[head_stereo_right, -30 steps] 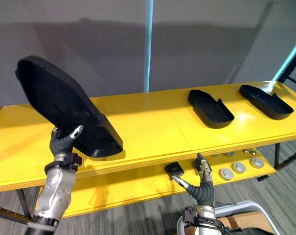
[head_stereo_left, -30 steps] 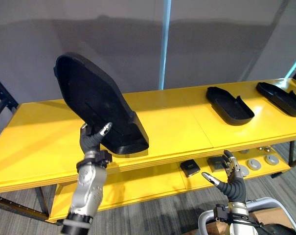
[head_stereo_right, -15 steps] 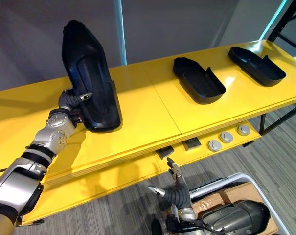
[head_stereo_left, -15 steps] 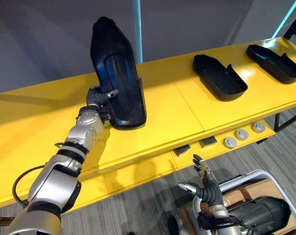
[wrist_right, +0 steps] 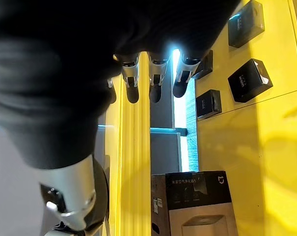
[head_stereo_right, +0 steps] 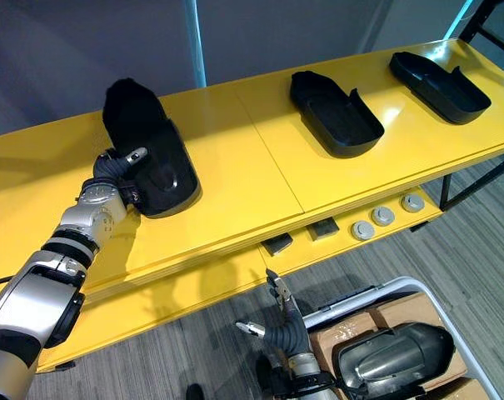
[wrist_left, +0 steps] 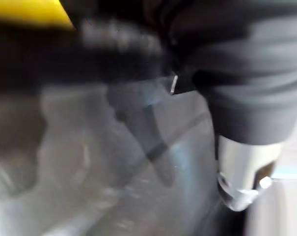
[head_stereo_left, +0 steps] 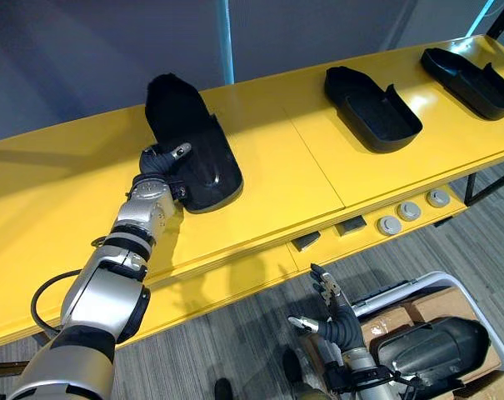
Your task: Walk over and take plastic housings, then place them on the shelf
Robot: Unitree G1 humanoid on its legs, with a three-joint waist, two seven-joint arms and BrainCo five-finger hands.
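Onto the yellow shelf (head_stereo_left: 285, 192) the black plastic housing (head_stereo_left: 193, 150) has been lowered almost flat from its upright tilt, left of two other housings (head_stereo_left: 372, 108). It is judged light, stiff and smooth, best gripped at its rim, where the left hand (head_stereo_left: 156, 167) is letting go. The right hand (head_stereo_left: 331, 312) is held low, fingers spread.

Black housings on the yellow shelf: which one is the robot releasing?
The leftmost housing: the left hand is releasing it. The middle housing and the right housing lie free on the shelf, no hand near.
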